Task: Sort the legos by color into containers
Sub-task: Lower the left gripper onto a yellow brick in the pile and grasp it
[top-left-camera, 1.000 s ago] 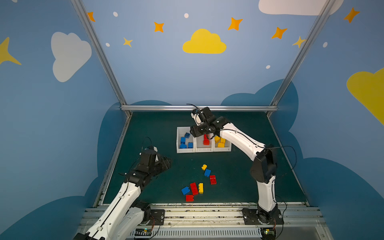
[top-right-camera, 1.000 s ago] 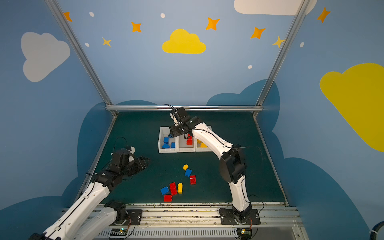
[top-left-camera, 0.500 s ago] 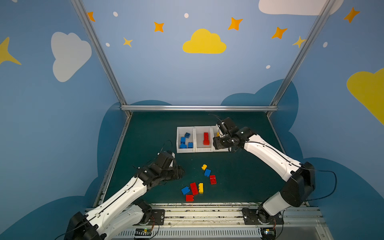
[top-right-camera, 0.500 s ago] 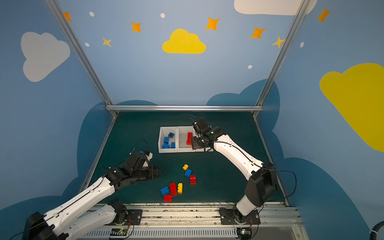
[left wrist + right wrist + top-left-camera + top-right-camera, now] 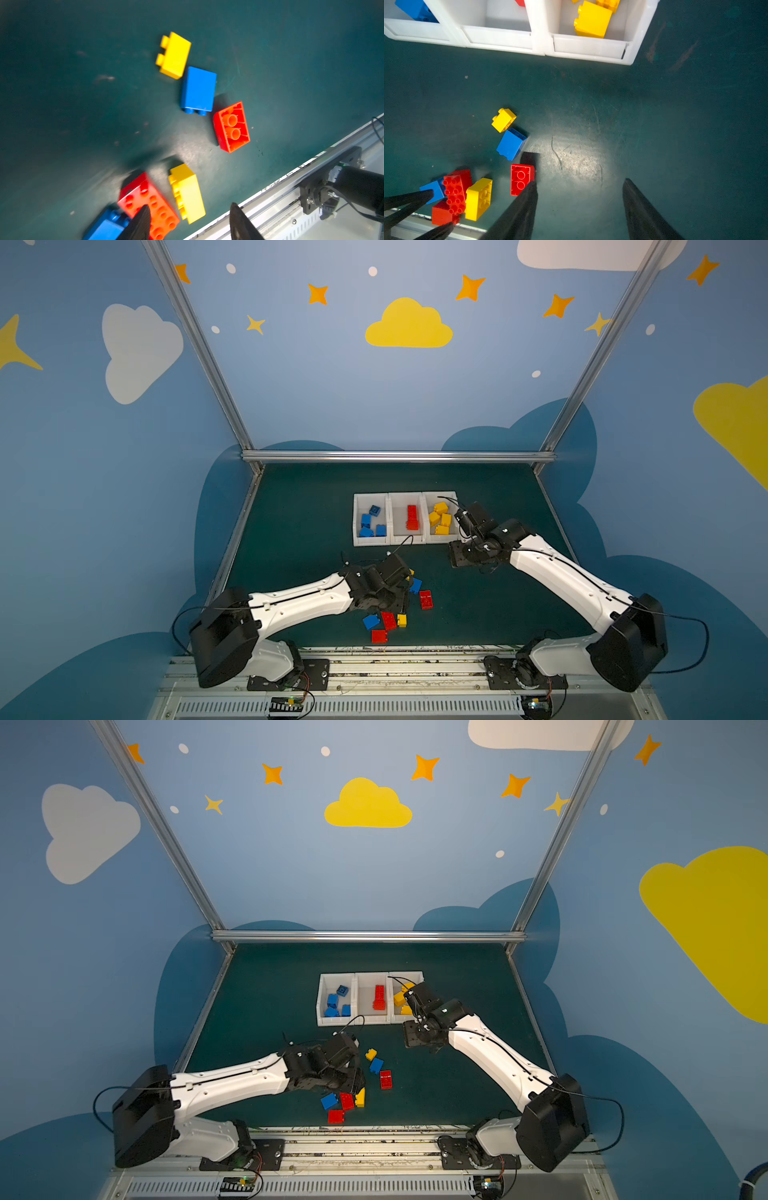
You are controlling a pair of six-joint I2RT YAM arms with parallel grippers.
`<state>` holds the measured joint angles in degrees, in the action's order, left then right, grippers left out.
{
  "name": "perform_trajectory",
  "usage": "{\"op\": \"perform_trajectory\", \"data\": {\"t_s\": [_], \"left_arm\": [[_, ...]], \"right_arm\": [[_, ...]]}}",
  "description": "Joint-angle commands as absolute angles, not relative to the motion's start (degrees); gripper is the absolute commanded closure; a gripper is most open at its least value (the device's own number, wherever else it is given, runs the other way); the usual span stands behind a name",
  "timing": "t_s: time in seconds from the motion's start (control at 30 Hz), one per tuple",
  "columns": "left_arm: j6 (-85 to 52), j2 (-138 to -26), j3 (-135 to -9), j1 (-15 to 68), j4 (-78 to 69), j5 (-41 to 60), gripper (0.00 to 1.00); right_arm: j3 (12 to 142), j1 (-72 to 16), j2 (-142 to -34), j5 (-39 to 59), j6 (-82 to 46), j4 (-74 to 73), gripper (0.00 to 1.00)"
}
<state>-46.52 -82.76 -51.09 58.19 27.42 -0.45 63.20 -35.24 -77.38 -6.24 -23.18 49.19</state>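
— Green mat, blue walls painted with clouds. Where are you in the sort?

— Partway, I judge. I count seven loose bricks near the mat's front edge. Three white bins stand in a row toward the far edge: blue bin, red bin, yellow bin. Each holds only its own colour.

— Start on the left. What is that arm doing?

— My left arm reaches low along the front of the mat, wrist tipped down. The left gripper hovers over the front cluster, jaws parted and empty. Its wrist view shows the long red brick under one fingertip and a yellow brick in the gap. I read this as the approach for a pick, though I cannot say which brick.

— What does the pick need?

— I should come down square so the jaws straddle one brick only. The long red, the yellow and a blue brick lie crowded together, so a neighbour could get dragged.

— The right side?

— My right arm bends in from the right end of the front edge. The right gripper hangs over bare mat just in front of the yellow bin, jaws spread, nothing in them.
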Motion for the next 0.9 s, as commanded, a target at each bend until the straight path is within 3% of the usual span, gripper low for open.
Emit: {"op": "perform_trajectory", "data": {"t_s": [0.0, 0.47, 0.87], "left_arm": [[-46.5, -87.2, -55.1, 59.7, 30.4, -0.4, 0.42], [-52.9, -94.5, -62.6, 64.6, 41.8, -8.6, 0.47], [-52.5, -99.9, -64.7, 65.5, 42.0, -7.4, 0.53]], "right_arm": [[61.4, -33.8, -75.0, -4.2, -23.7, 47.5, 0.34], [55.3, -27.5, -69.5, 0.3, -21.8, 46.6, 0.34], [53.1, -25.0, -67.0, 1.8, -20.9, 47.5, 0.4]]}}
